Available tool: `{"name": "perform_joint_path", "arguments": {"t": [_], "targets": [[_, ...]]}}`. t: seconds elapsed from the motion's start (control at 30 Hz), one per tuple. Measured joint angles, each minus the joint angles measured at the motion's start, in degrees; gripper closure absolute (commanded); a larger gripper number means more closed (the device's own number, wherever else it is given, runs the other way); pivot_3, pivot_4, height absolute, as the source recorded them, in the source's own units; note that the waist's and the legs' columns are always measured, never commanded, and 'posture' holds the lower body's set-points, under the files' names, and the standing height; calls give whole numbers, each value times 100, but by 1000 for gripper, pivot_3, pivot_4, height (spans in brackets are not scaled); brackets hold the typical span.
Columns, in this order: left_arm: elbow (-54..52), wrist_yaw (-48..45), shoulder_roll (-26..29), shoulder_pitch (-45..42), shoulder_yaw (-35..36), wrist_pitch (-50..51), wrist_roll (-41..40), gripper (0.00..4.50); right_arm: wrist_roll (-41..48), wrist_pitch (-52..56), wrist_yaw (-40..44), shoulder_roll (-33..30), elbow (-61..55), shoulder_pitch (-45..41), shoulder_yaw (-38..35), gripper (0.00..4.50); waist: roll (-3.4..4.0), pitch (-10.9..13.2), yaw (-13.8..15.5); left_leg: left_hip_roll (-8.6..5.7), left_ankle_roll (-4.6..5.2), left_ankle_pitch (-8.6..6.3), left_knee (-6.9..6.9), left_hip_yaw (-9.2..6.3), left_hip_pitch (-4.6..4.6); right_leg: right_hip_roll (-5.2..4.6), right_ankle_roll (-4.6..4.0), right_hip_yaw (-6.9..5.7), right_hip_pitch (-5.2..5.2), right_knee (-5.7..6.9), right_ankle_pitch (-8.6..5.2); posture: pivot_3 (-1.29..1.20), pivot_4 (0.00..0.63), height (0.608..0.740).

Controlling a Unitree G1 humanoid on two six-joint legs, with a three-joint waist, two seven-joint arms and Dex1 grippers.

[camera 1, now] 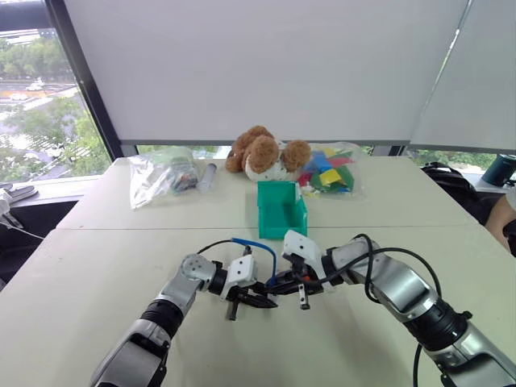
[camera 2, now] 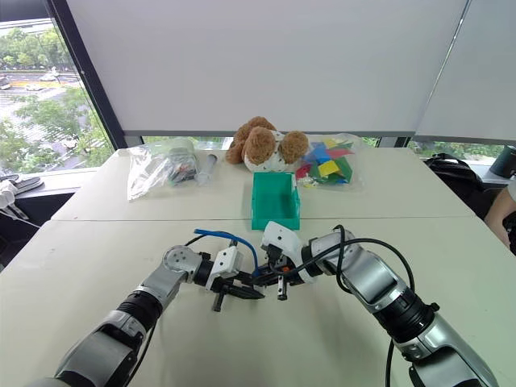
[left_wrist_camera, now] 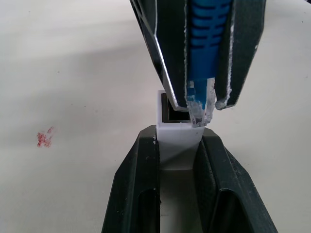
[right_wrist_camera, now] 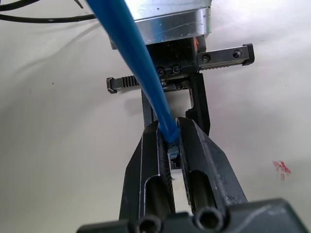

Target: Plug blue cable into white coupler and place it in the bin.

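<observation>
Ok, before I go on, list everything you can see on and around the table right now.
blue cable: one, bright blue, plug end pinched above the coupler's socket, not yet in.
white coupler: one, white, between the left gripper's fingers.
bin: one, teal-green, mid-table beyond the grippers.
stuffed bear: one, brown and white, behind the bin.
clear bag: one, far left of the table, contents unclear.
bag of coloured pieces: one, multicoloured, right of the bear.
black backpack: one, beyond the table's right edge.
left gripper: shut on the coupler.
right gripper: shut on the cable.
</observation>
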Motion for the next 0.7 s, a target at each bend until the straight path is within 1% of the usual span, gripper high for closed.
{"name": "perform_joint_path", "arguments": {"t": [0.33,0.7], "targets": [[1,9,-17,0,0,-28,13,4160,72,336,96,-37,3,0,-220,4500,0,0,17,0,0,0,0,0,0,0,0,0,-1,0,0,0,150,740],[1,7,-17,0,0,-38,16,4160,61,380,110,-64,3,0,-260,4500,0,0,17,0,0,0,0,0,-1,0,0,0,-1,0,0,0,150,740]]}}
